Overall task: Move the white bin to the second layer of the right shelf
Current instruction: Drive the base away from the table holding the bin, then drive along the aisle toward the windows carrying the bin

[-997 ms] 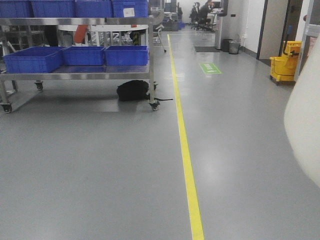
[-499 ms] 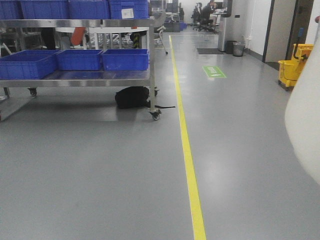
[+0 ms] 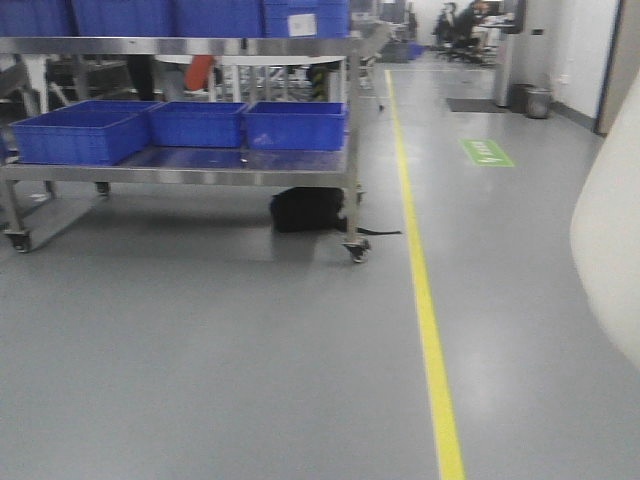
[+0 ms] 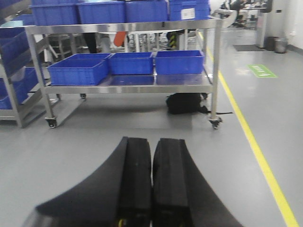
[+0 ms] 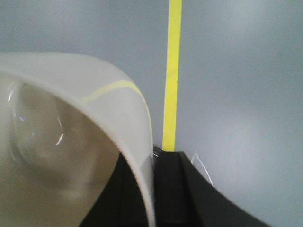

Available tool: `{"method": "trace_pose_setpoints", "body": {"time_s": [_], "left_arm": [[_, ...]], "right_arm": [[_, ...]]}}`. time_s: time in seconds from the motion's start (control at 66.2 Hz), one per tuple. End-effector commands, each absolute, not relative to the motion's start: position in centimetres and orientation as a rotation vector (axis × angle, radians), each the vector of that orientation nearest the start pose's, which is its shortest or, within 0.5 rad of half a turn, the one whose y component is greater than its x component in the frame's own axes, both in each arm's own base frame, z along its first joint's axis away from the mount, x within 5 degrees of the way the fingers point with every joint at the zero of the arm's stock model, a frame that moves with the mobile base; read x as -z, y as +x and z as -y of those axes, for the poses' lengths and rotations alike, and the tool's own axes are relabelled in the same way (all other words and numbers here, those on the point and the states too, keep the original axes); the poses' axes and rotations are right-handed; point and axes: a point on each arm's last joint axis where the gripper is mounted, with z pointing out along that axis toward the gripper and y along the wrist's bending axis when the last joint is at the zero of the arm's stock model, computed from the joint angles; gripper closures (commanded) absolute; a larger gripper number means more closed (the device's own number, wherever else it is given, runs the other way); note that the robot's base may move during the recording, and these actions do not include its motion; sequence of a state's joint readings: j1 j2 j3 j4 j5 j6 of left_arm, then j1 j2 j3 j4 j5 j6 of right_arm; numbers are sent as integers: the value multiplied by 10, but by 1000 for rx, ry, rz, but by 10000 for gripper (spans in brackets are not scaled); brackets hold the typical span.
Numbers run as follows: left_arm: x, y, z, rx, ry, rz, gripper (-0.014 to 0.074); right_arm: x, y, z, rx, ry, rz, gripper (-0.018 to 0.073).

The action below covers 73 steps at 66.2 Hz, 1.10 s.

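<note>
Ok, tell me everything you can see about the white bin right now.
The white bin is a smooth, glossy off-white plastic tub, faintly see-through: the yellow floor line tints its wall. Plain walls curve into a rounded base. It is empty, tipped with its opening toward the right wrist camera, clear of the floor. The right gripper pinches its wall at the rim; nothing else is seen touching it.

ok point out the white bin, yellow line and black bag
white bin [image 5: 45,137]: right wrist view, inside base
yellow line [image 3: 428,330]: front view, mid stripe
black bag [image 3: 305,210]: front view, its middle
</note>
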State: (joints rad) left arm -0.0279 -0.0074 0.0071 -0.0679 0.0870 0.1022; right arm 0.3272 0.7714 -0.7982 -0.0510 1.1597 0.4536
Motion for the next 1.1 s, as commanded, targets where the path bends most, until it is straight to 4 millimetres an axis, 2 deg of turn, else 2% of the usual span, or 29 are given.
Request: {"method": "trace_pose_setpoints", "body": {"time_s": [0.0, 1.088], "left_arm": [[-200, 56, 2, 5, 43, -1503, 512], [-200, 56, 2, 5, 43, -1503, 512]], "right_arm": [[-330, 116, -34, -229, 145, -2542, 490], [-331, 115, -34, -234, 145, -2539, 490]]}}
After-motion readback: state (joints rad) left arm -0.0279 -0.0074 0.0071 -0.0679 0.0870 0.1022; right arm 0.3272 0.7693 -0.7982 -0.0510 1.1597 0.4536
